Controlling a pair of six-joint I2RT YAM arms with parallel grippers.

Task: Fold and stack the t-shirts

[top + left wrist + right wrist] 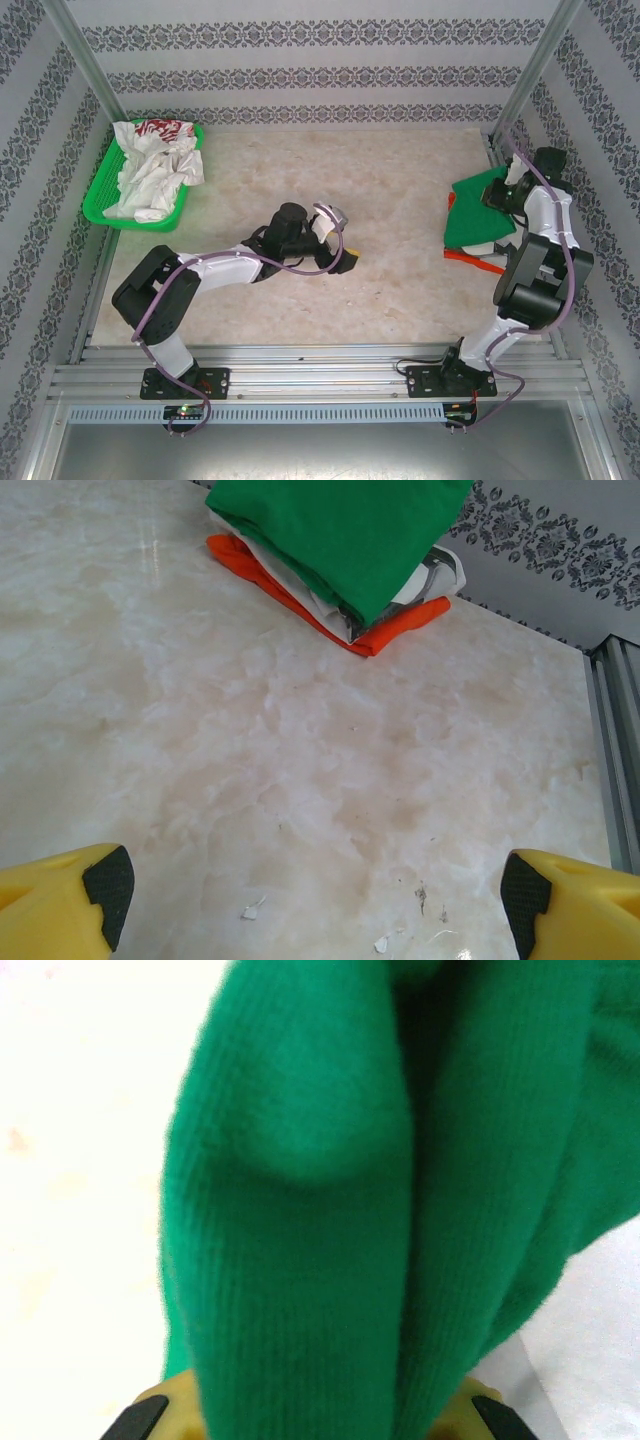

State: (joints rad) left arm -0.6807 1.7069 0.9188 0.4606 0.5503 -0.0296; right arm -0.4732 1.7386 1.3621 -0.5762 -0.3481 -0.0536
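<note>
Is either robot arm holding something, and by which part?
The left fingers hold nothing, spread above the table. A fold of the green t-shirt sits between the right fingers, which clamp it.

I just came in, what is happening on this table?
Two robot arms are folding and stacking t-shirts. The right gripper is at the green t-shirt on top of the stack on the right, fingers closed with green cloth between them. The left gripper hangs open and empty over the table. Crumpled white t-shirts wait in the green basket, far left.
</note>
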